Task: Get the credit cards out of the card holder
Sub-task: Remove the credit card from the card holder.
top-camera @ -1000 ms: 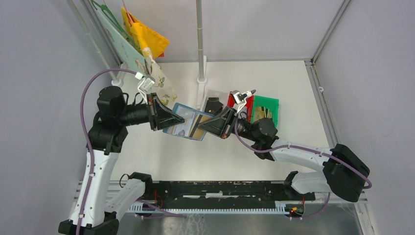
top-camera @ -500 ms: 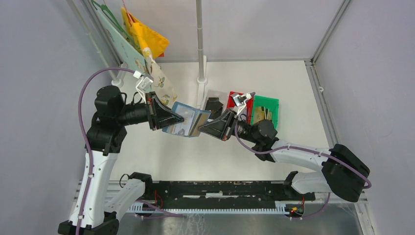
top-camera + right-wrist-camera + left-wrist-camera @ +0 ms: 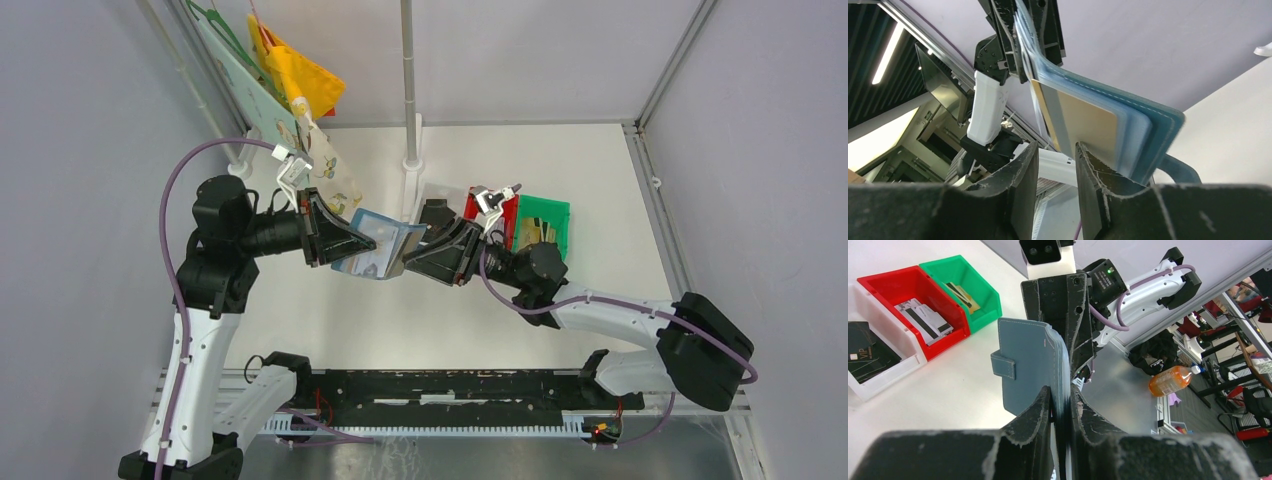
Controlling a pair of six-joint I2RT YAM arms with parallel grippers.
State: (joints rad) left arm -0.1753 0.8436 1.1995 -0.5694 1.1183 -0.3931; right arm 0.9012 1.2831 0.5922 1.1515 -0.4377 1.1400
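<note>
Above white worktop (image 3: 570, 160), grey walls (image 3: 90, 120) around: left end effector (image 3: 1060, 391) clamped card holder (image 3: 1030, 360); right end effector (image 3: 1057, 147), fingers parted, had advanced onto gold card (image 3: 1088, 120).

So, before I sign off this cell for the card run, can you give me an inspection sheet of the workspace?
Surface: white table, nothing spilled seen.
Job's things: holder held off the table; gold card sticking out of it; grey cards in red bin; more in green bin.
Clutter: white bin with black cards.
Grippers: left gripper shut on holder; right gripper open, astride gold card.
Cables: purple cable along each arm.
Surroundings: yellow cloth hung far left.
</note>
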